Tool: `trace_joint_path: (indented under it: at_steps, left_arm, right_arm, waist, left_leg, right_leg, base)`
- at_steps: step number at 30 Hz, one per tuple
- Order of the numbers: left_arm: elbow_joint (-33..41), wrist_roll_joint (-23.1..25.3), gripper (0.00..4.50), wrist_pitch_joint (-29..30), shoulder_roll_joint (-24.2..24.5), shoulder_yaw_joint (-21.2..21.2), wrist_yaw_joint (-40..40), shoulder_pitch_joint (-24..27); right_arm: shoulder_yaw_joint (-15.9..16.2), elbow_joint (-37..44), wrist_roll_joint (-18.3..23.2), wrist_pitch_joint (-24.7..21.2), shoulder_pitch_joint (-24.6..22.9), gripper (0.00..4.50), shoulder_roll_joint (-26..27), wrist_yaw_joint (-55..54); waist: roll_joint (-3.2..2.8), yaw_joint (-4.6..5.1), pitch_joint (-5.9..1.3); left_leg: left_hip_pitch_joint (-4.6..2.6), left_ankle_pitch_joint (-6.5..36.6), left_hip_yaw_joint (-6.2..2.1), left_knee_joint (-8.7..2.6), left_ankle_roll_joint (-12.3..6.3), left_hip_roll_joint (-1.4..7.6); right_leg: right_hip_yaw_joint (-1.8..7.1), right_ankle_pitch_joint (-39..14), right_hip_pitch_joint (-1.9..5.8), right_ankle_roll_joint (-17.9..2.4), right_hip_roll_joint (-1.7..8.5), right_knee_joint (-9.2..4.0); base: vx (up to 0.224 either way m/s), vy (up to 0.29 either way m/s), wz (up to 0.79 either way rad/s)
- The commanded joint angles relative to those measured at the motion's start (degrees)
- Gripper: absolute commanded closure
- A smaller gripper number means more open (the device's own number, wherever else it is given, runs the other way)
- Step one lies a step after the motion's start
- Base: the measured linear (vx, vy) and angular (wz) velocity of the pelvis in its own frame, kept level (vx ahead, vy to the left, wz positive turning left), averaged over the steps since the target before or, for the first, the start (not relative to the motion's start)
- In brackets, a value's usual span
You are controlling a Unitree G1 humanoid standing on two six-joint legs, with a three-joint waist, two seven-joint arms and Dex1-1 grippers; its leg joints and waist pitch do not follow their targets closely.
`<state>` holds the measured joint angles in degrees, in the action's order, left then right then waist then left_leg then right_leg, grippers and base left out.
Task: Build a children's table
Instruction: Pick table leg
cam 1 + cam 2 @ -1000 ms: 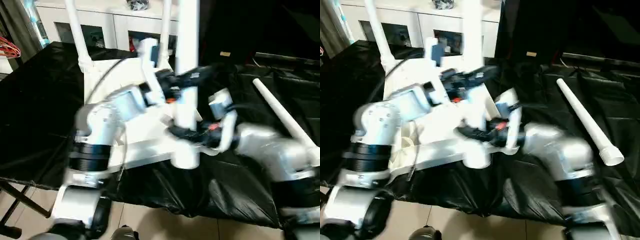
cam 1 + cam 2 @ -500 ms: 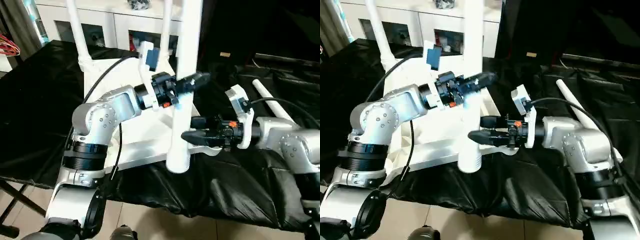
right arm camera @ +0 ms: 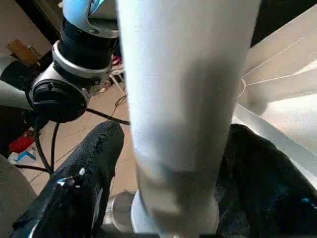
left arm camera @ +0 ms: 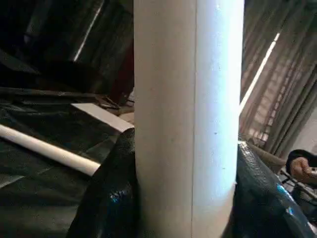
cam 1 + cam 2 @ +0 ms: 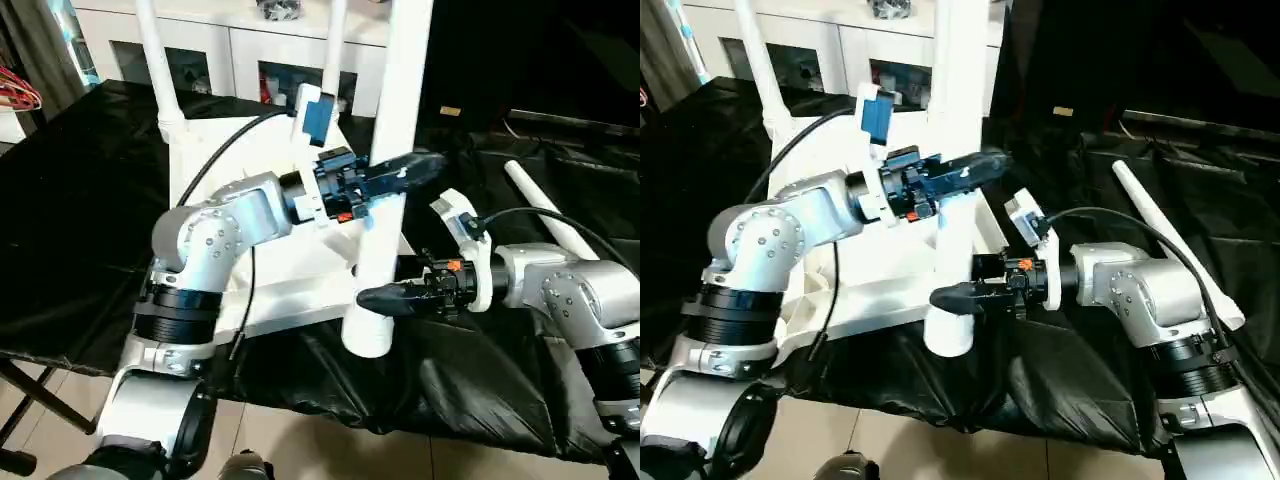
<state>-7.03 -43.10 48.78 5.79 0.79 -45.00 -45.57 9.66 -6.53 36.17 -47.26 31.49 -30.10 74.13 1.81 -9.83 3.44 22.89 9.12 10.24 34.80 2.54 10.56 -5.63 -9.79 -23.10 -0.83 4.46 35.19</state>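
The left gripper (image 5: 400, 172) is clamping its fingers (image 4: 111, 198) around the upright leg (image 5: 385, 200), partway up. The right gripper (image 5: 385, 297) is standing with jaws wide around the same leg near its lower end, one fingertip apart from it in the wrist view. That end is hanging off the tabletop (image 5: 290, 285) edge, at six o'clock from the corner socket; two fitted legs (image 5: 155, 65) are rising at eleven and twelve. The spare leg (image 5: 1170, 245) is lying at three. Risk: with one grip only, the leg is likely pivoting and missing the socket.
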Motion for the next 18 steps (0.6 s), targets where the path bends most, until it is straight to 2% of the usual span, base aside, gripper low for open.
trace_joint_path:
  at_steps: [1,8,11,13,18]
  left_arm:
    - [1.5,-0.7,2.71,0.7,-0.6,-0.2,-0.4,-0.8]
    - [1.4,-0.9,2.71,0.8,-1.0,-0.3,0.0,-0.9]
    - [1.2,-1.0,2.71,0.8,-1.1,-0.1,0.3,-1.1]
    - [1.0,-1.1,2.71,0.8,-1.2,0.0,0.5,-1.2]
    - [0.7,-1.0,2.71,0.7,-1.5,0.3,0.6,-1.4]
  right_arm:
    - [0.6,-0.5,-0.7,0.8,1.1,1.02,0.1,0.2]
    - [1.0,-0.4,-0.7,1.1,1.0,1.02,0.9,0.4]
    - [1.1,-0.4,-0.7,1.0,0.9,1.37,1.0,0.5]
    - [1.2,-0.5,-0.9,1.0,0.9,1.4,1.1,0.7]
    - [1.5,-0.9,-1.2,1.0,0.9,1.85,1.1,1.2]
  waist:
    - [0.72,-0.06,-4.51]
    - [0.78,-0.1,-4.5]
    - [0.79,-0.12,-4.53]
    - [0.77,-0.12,-4.5]
    - [0.7,-0.12,-4.54]
  left_leg:
    - [-1.43,9.8,-1.06,-3.68,0.07,2.98]
    - [-1.46,9.8,-1.08,-3.71,0.02,2.99]
    - [-1.43,9.5,-1.09,-3.69,-0.07,2.99]
    - [-1.43,9.5,-1.09,-3.71,-0.08,2.99]
    - [-1.5,9.8,-1.1,-3.71,0.1,3.04]
  right_leg:
    - [3.11,-15.2,3.13,-8.5,5.0,-4.34]
    - [3.13,-15.3,3.16,-8.3,4.94,-4.34]
    - [3.13,-14.8,3.16,-8.4,4.91,-4.25]
    - [3.13,-14.9,3.17,-8.4,4.94,-4.25]
    - [3.13,-14.9,3.14,-8.4,4.94,-4.28]
  base:
    - [0.0,0.0,0.0]
    - [0.0,0.0,0.0]
    - [0.0,0.0,0.0]
    - [0.0,0.0,0.0]
    - [0.0,0.0,0.0]
